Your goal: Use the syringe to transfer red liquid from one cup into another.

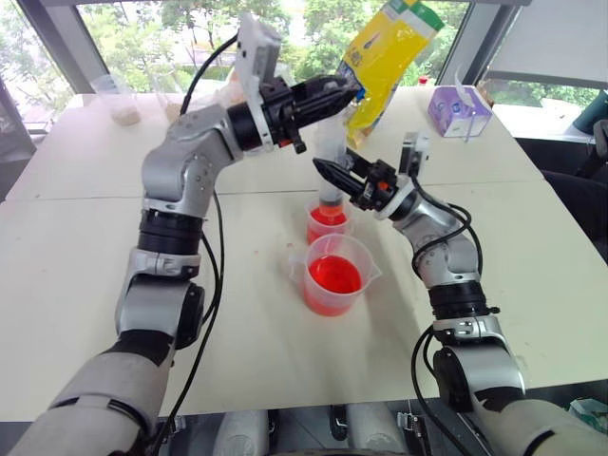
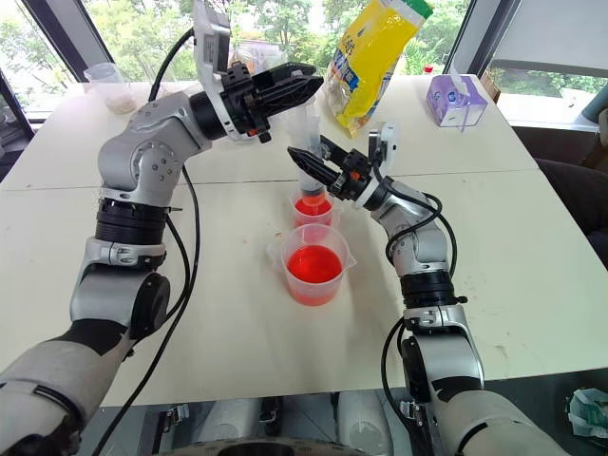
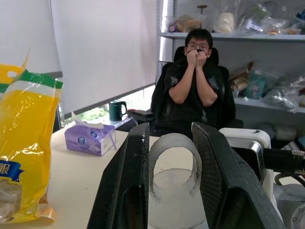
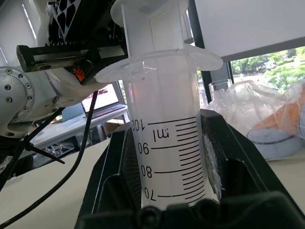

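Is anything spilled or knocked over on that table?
Nothing stands out. The red liquid sits inside the measuring cup and the small cup, both upright, and no puddles show on the table.

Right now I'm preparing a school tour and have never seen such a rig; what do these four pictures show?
It is a humanoid robot with two arms, each ending in a two-fingered black gripper. Two pictures come from cameras in its head, looking down over its arms at a white table. The other two come from cameras on its wrists, looking along each gripper's fingers.

The right gripper is shut on the barrel of the syringe, holding it upright with its tip in the small cup. The left gripper is shut on the top of the syringe's white plunger.

Both the small cup and the larger measuring cup, set in front of it, hold red liquid. Farther back stand a yellow bag, a purple tissue pack and a cup with beige contents. Across the table a person sits in a chair.
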